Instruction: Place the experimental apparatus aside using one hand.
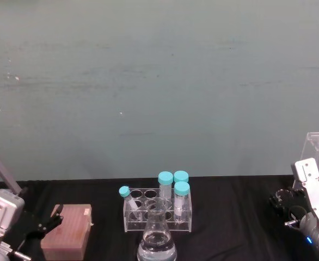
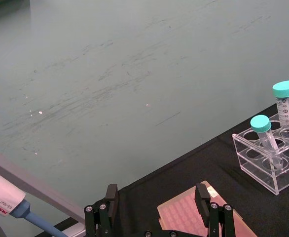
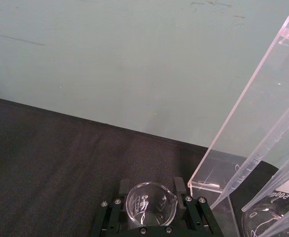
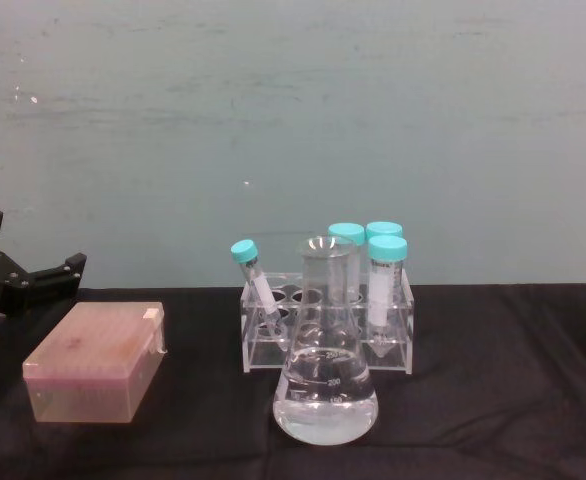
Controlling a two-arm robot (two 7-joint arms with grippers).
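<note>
Closest to me stands a conical flask (image 4: 326, 395) holding clear liquid, just in front of the clear tube rack (image 1: 135, 220), which sits mid-table on the black cloth (image 4: 493, 400) and carries 4 teal-capped tubes (image 4: 386, 290): 1 tilted at its left front corner, 3 upright toward its right. Left of the tube rack, well apart from it, lies a pink tip box (image 4: 98, 360). My left gripper (image 2: 157, 190) hangs by the box's outer side, farther out from the tube rack, its 2 fingers spread wide and holding nothing. Well to the right of the tube rack, at about the same depth, my right gripper (image 3: 153, 186) is clenched on the small glass beaker (image 3: 149, 205), 1 finger pressed to each side of the glass; I cannot tell whether the beaker touches the cloth. Past the beaker, far right of the tube rack, rises the tall acrylic rack (image 3: 248, 108) with its long glass tubes (image 3: 263, 154) slanting down, and just beside it stands the large flask (image 3: 275, 222) marked 500ml. Behind the tube rack runs the scuffed green wall (image 1: 159, 81)
</note>
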